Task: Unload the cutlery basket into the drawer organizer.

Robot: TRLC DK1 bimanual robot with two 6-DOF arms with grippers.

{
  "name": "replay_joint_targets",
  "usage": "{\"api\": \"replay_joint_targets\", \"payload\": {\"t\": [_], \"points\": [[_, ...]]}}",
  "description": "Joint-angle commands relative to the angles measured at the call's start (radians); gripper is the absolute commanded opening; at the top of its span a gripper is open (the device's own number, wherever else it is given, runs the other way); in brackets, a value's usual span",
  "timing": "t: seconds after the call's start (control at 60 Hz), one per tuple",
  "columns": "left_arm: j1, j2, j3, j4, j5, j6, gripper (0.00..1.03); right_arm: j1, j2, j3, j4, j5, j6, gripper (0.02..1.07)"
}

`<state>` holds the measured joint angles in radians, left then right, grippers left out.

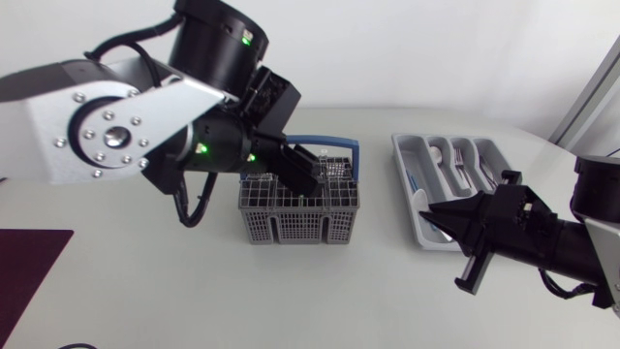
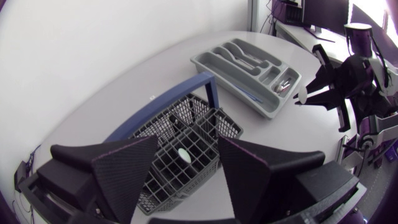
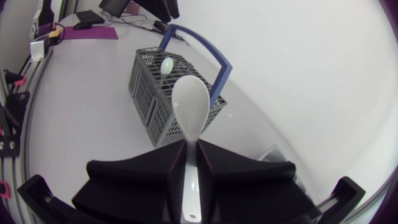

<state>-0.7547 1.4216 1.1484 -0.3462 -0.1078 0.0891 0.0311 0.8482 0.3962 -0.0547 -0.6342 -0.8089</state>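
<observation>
Right claw clamped on white plastic spoon, long axis straight ahead bowl-first, hovers at grey plastic drawer organizer end nearest that arm; left claw, spread open, over blue-handled grey mesh cutlery basket well apart from organizer.

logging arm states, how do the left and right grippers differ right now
The left gripper is open and empty; the right gripper is shut on a white spoon. The left gripper hangs over the cutlery basket; the right gripper is by the drawer organizer. Both have black wedge-shaped fingers.
</observation>
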Motion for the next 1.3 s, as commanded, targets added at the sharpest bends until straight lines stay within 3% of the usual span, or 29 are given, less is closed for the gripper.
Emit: {"api": "replay_joint_targets", "payload": {"t": [0.0, 0.383, 1.083, 1.283], "points": [[-0.014, 0.042, -0.027, -0.007, 0.014, -0.005, 0.80, -0.065, 0.003, -0.022, -0.059, -0.047, -0.141, 0.08], [-0.008, 0.123, -0.033, 0.003, 0.019, -0.017, 0.80, -0.300, 0.230, 0.073, -0.251, -0.153, -0.582, 0.08], [0.100, 0.257, 0.162, -0.165, 0.039, -0.138, 0.80, -0.556, 0.565, 0.293, -0.326, -0.176, -0.837, 0.08], [0.123, 0.303, 0.208, -0.211, 0.097, -0.161, 0.80, -0.593, 0.606, 0.345, -0.352, -0.170, -0.872, 0.08]]}}
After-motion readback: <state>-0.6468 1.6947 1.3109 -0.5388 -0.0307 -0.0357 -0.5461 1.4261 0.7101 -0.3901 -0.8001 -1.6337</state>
